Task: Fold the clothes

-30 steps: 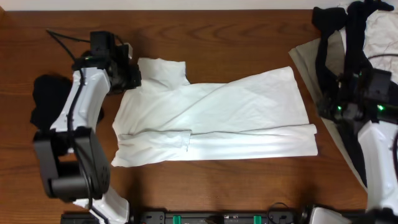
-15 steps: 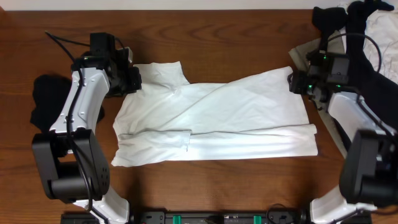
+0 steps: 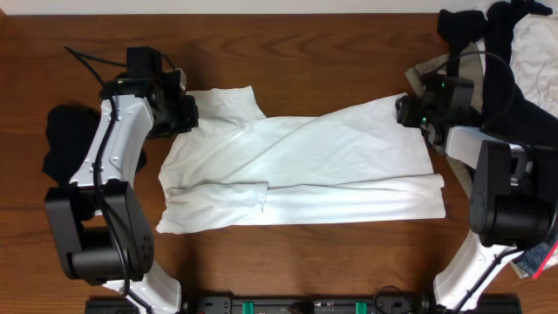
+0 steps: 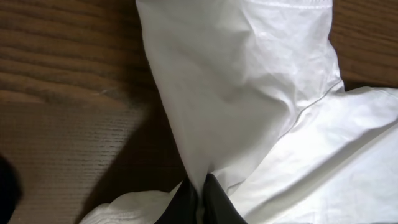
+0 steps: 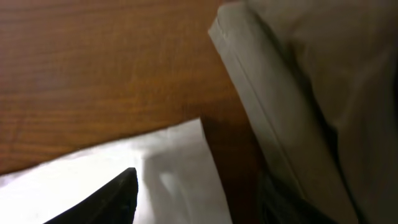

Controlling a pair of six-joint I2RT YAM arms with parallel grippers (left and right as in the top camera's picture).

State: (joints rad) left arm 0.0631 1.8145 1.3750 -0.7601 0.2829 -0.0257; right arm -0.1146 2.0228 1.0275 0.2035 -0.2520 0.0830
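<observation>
The left hand (image 4: 200,199) is pinched tight on a fold of the large white short-sleeved fabric T-shirt (image 3: 305,166) near its sleeve. The right hand (image 3: 407,112) sits parted over the opposite top corner. The shirt lies half-folded mid brown wooden desk (image 3: 288,44), with a beige cloth piece (image 5: 298,93) just beside it.

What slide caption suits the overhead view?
Left arm pinches a white T-shirt by its sleeve; right arm poised at the far corner, on a wooden table.
</observation>
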